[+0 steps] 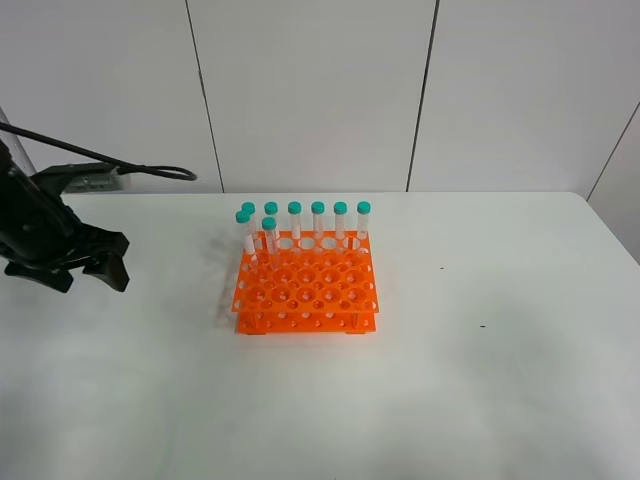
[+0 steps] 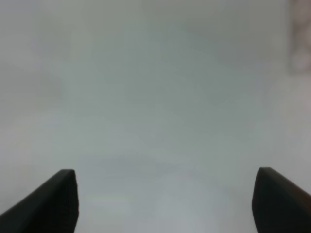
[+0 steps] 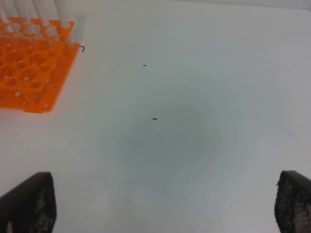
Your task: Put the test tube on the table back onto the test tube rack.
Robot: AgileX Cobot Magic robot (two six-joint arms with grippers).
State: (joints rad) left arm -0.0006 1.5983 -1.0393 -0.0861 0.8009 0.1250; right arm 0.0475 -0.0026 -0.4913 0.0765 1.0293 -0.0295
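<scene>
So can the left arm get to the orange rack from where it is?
Probably yes. The left gripper hangs open at the left of the table, and only bare tabletop lies between it and the test tube rack. Nothing seems to block the way.

Rack [image 1: 305,283] mid-table [image 1: 480,400], tubes [image 1: 317,222] upright along 12 o'clock edge, blocking there. Bare tabletop at 3, 6, 9 o'clock; left wrist view blurred, seemingly clear.
</scene>
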